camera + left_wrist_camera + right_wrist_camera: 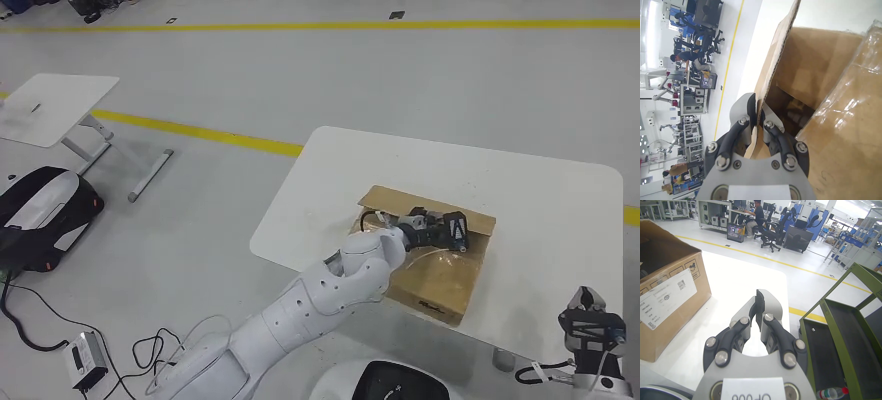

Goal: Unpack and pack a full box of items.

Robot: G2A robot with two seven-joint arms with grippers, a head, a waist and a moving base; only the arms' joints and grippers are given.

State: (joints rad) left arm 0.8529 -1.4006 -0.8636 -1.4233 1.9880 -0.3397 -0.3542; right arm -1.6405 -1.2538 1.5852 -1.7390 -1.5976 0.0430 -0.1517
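A brown cardboard box [440, 285] stands on the white table [520, 180]. My left gripper [458, 231] is over the box's far side. In the left wrist view the left gripper [758, 108] is shut on the edge of an upright cardboard flap [780, 51]. Beside it another flap [848, 117] carries shiny clear tape. Dark items [798, 118] lie deep in the gap, too shadowed to identify. My right gripper [590, 300] hangs off the table's near right corner. Seen from its own wrist, the right gripper [758, 306] is shut with nothing in it.
The box [668, 294] with a white label sits apart from the right gripper. A green cart [838, 332] stands just past the table's edge, with a plastic bottle [831, 393] on its shelf. Bare tabletop [738, 279] lies between box and cart.
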